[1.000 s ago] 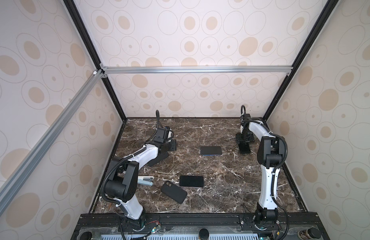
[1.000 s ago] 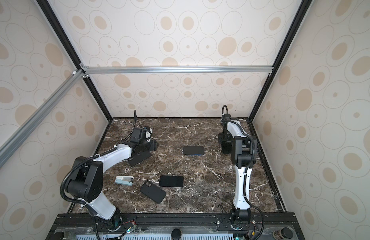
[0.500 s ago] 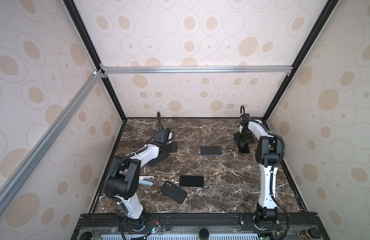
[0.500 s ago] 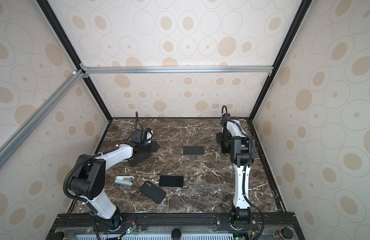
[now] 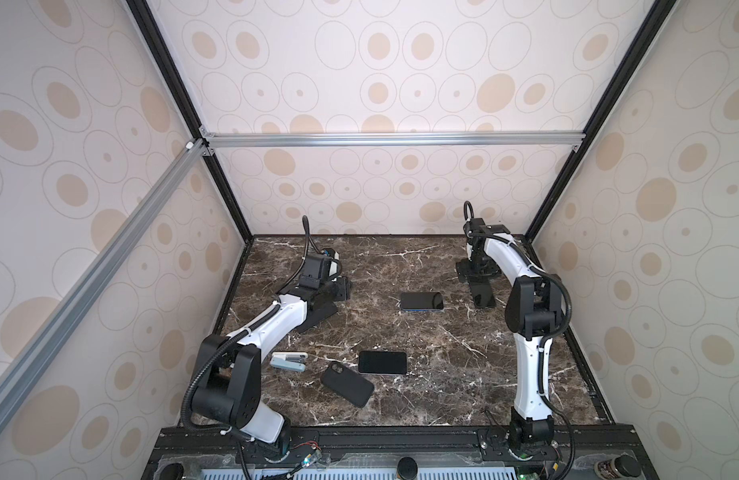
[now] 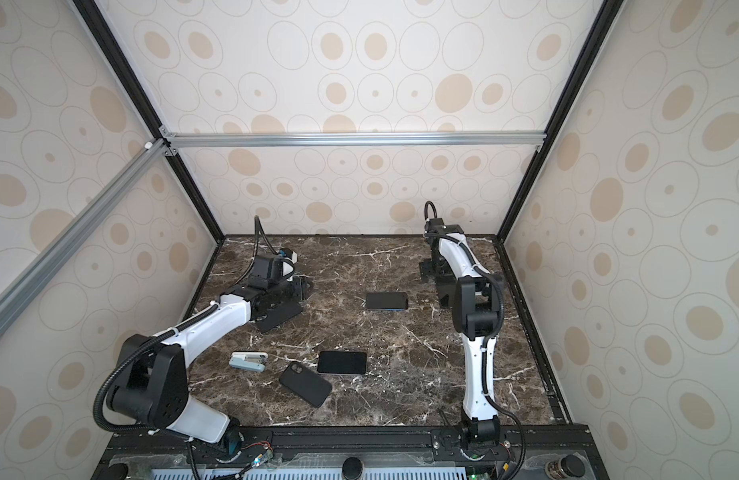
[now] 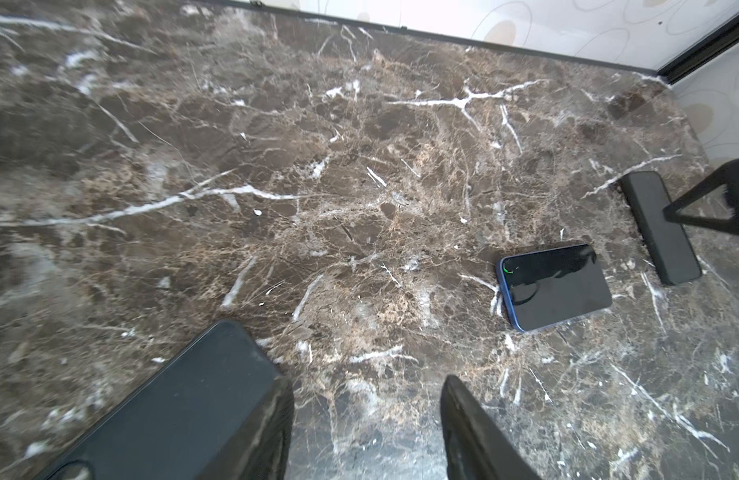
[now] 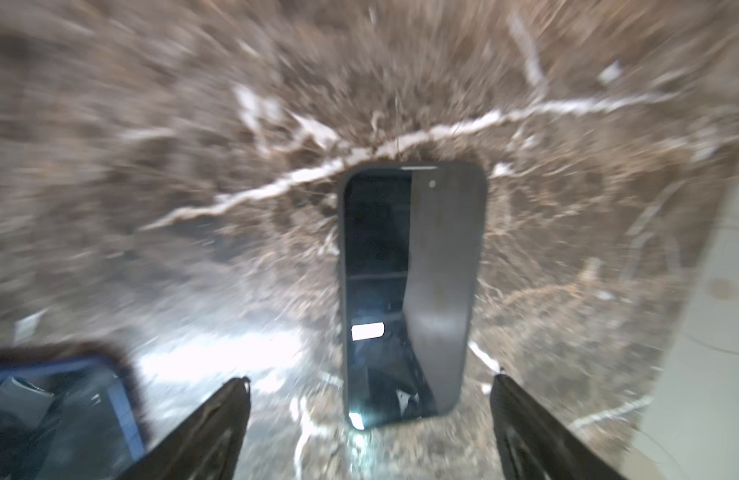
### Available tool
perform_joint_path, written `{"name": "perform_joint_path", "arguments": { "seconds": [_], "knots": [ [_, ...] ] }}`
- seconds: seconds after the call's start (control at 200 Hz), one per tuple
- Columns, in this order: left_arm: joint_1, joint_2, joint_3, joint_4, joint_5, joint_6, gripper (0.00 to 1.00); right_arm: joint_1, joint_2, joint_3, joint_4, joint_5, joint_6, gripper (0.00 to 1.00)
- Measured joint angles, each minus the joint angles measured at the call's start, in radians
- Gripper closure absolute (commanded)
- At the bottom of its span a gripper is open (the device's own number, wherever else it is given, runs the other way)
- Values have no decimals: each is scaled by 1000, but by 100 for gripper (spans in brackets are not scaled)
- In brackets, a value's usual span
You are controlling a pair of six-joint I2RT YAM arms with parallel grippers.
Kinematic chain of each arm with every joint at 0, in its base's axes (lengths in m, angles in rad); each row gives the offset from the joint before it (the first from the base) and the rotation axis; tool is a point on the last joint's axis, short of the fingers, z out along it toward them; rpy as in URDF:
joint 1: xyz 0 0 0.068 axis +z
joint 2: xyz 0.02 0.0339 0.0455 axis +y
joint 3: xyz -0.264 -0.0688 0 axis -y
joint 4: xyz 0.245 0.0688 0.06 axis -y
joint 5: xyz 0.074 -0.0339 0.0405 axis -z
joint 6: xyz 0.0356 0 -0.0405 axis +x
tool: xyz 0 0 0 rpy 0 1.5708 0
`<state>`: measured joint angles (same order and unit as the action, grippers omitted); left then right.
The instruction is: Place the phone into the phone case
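- The right hand [image 8: 371, 378] is spread wide and holds nothing. Its fingers [image 8: 209, 428] stand on either side of the near end of a cased phone [image 8: 409, 291] without touching it. This wrist view is blurred.
- The cased phone lies flat on the counter [image 8: 193, 124], screen up, running straight out ahead of the right hand.
- A blue-edged phone [image 5: 421, 300] lies screen up off to one side of the right hand, between the two hands.
- The left hand [image 7: 367, 379] is partly spread, with only bare counter between its fingers.
- A black case [image 7: 172, 415] lies flat right against the outer side of one left finger; I cannot tell whether they touch.
- Well behind the left hand, toward the arm bases, lie a plain black phone [image 5: 382, 362], a second case [image 5: 347, 383] just beside it, and a stapler [image 5: 288, 360].
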<state>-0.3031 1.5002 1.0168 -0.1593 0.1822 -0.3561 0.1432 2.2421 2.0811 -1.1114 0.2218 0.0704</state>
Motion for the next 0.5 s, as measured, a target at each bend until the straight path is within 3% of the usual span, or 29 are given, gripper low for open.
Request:
{"name": "perform_joint_path", "arguments": {
  "seconds": [0.27,0.5],
  "knots": [
    [-1,-172,-76,-67,-27,30,42,235,-329,-120,40,5,-38,12],
    [-1,-346,-98,-162,-33,43,42,537,-496,-496,207,-216,-187,13]
  ]
}}
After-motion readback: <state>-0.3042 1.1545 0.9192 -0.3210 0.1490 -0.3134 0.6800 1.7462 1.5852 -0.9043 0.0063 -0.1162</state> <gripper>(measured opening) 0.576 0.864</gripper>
